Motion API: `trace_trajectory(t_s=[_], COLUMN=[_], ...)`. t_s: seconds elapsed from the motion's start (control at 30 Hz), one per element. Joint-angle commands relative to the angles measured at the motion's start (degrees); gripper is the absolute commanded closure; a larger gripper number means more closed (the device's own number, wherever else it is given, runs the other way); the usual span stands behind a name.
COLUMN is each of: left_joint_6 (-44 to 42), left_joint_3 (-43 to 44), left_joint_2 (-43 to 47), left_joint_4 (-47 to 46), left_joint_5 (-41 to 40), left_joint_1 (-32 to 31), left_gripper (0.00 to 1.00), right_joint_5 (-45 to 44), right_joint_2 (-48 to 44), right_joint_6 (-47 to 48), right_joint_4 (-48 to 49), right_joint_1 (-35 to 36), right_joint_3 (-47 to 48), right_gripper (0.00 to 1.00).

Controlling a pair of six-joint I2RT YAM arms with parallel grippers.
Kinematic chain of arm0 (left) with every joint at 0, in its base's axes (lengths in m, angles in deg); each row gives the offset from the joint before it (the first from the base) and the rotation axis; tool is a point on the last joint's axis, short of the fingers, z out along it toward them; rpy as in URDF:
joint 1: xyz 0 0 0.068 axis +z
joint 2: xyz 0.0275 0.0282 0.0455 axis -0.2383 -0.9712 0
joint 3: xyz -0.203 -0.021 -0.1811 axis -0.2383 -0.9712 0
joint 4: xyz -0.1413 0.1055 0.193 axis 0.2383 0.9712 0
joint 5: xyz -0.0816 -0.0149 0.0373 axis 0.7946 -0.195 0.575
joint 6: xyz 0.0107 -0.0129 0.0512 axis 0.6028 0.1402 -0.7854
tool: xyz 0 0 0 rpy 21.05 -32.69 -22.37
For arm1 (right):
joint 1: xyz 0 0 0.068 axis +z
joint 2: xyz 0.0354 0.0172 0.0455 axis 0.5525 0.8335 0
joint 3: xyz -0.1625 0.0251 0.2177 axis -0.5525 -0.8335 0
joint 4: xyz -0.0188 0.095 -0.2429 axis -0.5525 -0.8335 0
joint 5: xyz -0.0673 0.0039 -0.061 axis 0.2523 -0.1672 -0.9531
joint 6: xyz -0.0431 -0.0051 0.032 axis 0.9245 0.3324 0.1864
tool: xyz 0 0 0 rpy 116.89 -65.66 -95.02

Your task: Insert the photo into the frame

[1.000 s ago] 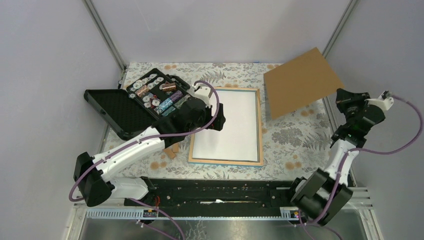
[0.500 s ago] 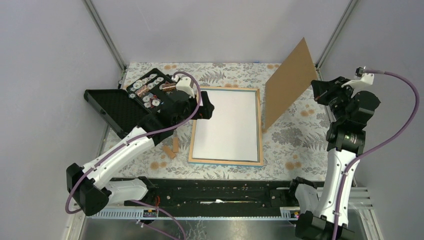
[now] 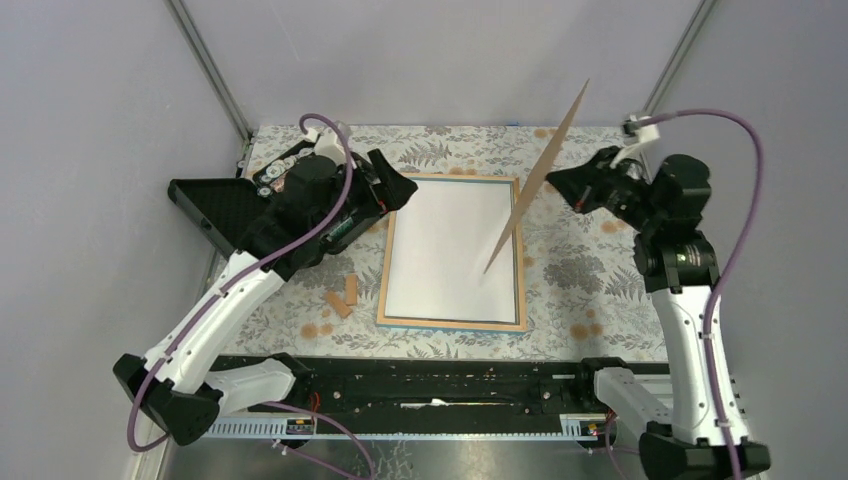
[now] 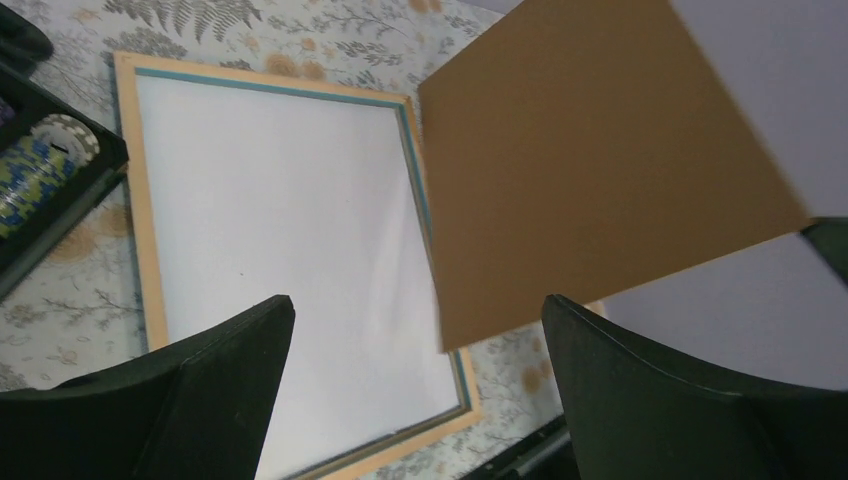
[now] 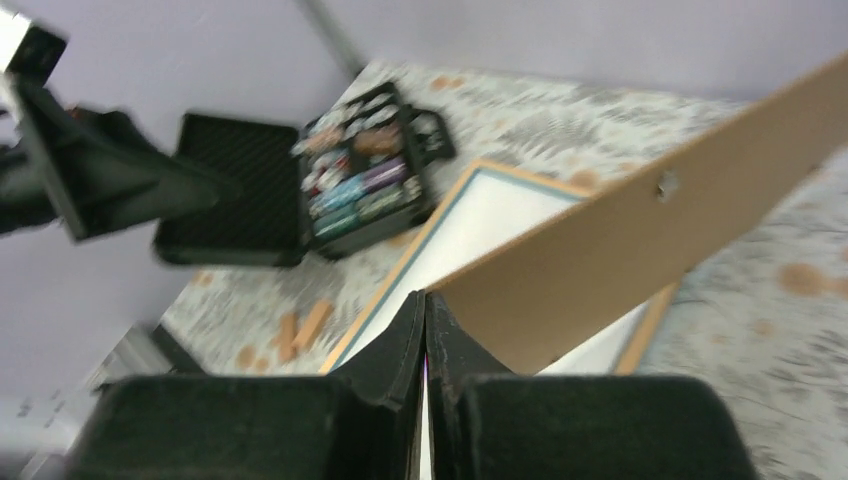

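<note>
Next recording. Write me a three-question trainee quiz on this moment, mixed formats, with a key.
1. True or false: the left end effector is shut on the frame.
2. The right end effector is shut on: A) the frame B) the brown board C) nothing.
3. What colour is the surface inside the frame's rim?
Key: 1 false, it is open; 2 B; 3 white.

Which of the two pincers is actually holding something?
The right pincer, clamped on the brown board; the left pincer gapes wide and empty.
</note>
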Motion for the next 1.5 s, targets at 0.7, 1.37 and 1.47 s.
trace_trajectory(t_s=[0.7, 1.37, 1.47], left_joint_6=[12.38, 2.07, 4.05], left_joint_3=[-15.4, 2.59, 3.41], left_joint_2=[-8.97, -45.93, -49.54], left_joint_4=[-21.2, -16.36, -19.33], left_joint_5=[40.78, 26.69, 33.07], left_joint_1=[14.59, -4.35, -4.53], left_gripper=[0.01, 0.09, 0.12], right_joint_5=[-34.43, -29.53, -28.98], right_joint_2=[19.35, 13.23, 11.68], right_joint_6=[-7.46, -8.55, -9.61], right_joint_4=[-7.02, 0.96, 4.11], right_joint_1=[25.7, -16.37, -16.61], right_joint_3=[5.94, -28.04, -31.31], right_gripper=[0.56, 0.0, 0.0])
